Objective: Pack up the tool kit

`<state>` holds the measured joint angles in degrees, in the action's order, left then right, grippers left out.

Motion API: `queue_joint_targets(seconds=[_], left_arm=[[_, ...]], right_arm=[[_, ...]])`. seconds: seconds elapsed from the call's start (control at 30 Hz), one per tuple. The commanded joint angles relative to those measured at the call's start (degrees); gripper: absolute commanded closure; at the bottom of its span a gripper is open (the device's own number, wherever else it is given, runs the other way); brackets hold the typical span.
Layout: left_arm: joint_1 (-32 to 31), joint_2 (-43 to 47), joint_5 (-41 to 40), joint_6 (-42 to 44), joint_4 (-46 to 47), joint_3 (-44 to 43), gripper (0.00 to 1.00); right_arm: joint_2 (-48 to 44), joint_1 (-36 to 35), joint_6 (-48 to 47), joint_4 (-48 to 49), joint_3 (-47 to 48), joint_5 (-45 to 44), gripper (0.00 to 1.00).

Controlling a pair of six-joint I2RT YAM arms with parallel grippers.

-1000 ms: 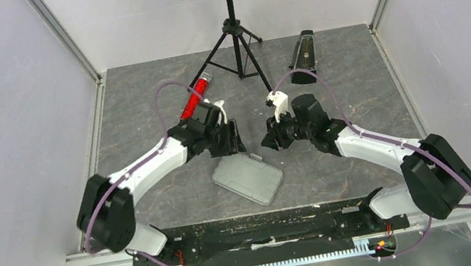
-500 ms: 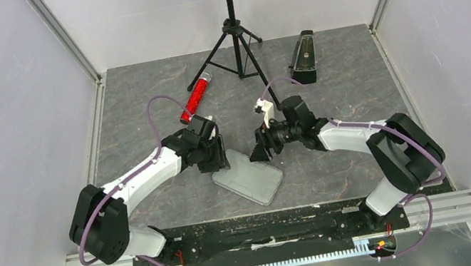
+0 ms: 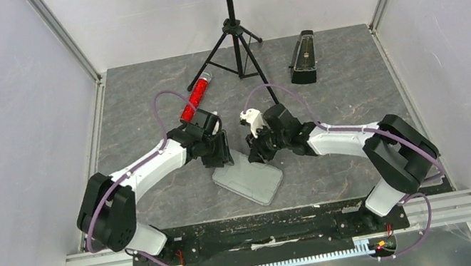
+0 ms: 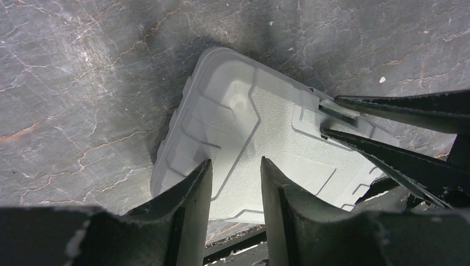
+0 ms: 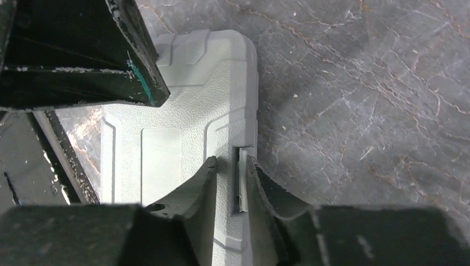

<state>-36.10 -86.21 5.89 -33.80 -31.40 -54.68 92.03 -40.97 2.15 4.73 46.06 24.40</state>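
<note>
We see the grey case [image 3: 249, 178] lying closed and flat on the tabletop [image 3: 349, 96], near the front edge between the two arms. The left tool [image 4: 235, 163] hangs over the case's far left corner, its fingers narrowly parted with only bare lid showing between them. The right tool [image 5: 230, 160] sits at the far right edge, fingers close together on either side of the latch tab [image 5: 242, 180]; we cannot tell whether they pinch it. Further back lie a red cylinder [image 3: 195, 98] and a black metronome [image 3: 303, 56]
</note>
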Motion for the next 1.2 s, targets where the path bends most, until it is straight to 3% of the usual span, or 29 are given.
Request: queue_joint_targets(seconds=[0.0, 0.13, 0.33, 0.47, 0.6, 0.7, 0.93, 1.17], left_arm=[[0.23, -5.13, -0.69, 2.87, -0.11, 1.59, 0.56], [0.24, -5.96, -0.29, 2.86, 1.26, 1.66, 0.57], [0.74, -5.98, 0.06, 2.7, 2.6, 1.23, 0.57], [1.29, -0.18, -1.53, 2.04, -0.1, -1.21, 0.55], [1.29, 8.21, -4.13, -0.92, -5.49, -1.44, 0.43], [1.38, 14.55, -5.7, -6.14, -7.9, 1.49, 0.33], [1.64, 21.66, -1.82, -22.58, -9.52, 8.04, 0.18], [1.56, 13.48, 8.34, -28.59, -2.55, 9.6, 0.16]], right_arm=[[-0.56, -4.67, -1.68, -7.22, 0.8, -8.24, 0.82], [0.24, -7.29, -1.63, -9.27, 0.03, -12.36, 0.96], [-0.37, -8.17, -1.39, -10.0, -1.38, -14.12, 0.96], [-4.79, -8.11, -1.65, -12.13, 4.0, -13.08, 0.79], [-7.43, -7.56, -3.49, -15.96, 10.89, -13.37, 0.49], [-7.72, -6.02, -3.34, -17.56, 12.52, -13.42, 0.33], [-2.05, -2.54, -2.24, -22.78, 14.91, -7.41, 0.21], [2.1, -2.16, -2.22, -24.68, 16.23, -4.1, 0.19]])
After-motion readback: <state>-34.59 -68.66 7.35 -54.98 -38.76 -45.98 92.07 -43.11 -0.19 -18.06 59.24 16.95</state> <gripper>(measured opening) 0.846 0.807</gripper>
